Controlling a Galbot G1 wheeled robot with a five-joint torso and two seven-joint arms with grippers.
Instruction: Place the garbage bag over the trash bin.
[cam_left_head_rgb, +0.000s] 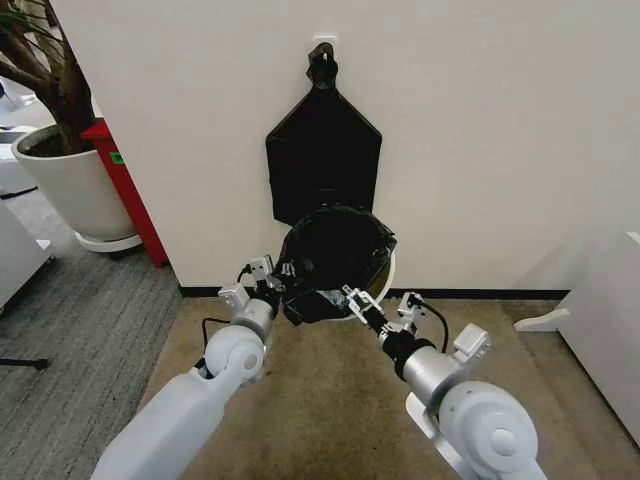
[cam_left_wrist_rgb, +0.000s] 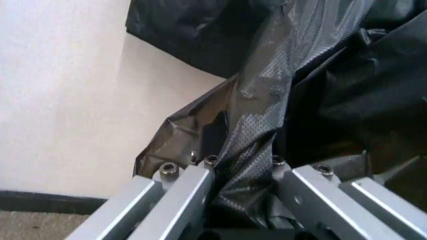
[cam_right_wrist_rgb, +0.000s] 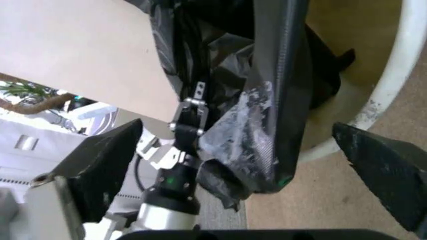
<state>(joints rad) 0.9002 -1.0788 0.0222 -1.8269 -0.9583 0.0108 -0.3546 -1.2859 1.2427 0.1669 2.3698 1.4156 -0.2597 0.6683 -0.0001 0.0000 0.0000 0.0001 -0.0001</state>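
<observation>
Against the far wall, the garbage bag (cam_left_head_rgb: 335, 250) drapes most of the trash bin (cam_left_head_rgb: 386, 282), whose right rim remains bare. The left claw (cam_left_head_rgb: 272, 277) is clenched on the film; the right claw (cam_left_head_rgb: 362, 305) hangs released at the bag's near edge.

Office-like indoor corner, plain cream wall (cam_left_head_rgb: 480, 130) with dark skirting at twelve o'clock, grey carpet tiles (cam_left_head_rgb: 90, 330) at nine o'clock, large potted plant (cam_left_head_rgb: 60, 170) at ten o'clock, red panel (cam_left_head_rgb: 130, 190) beside it, white furniture edge (cam_left_head_rgb: 600, 320) at three o'clock
</observation>
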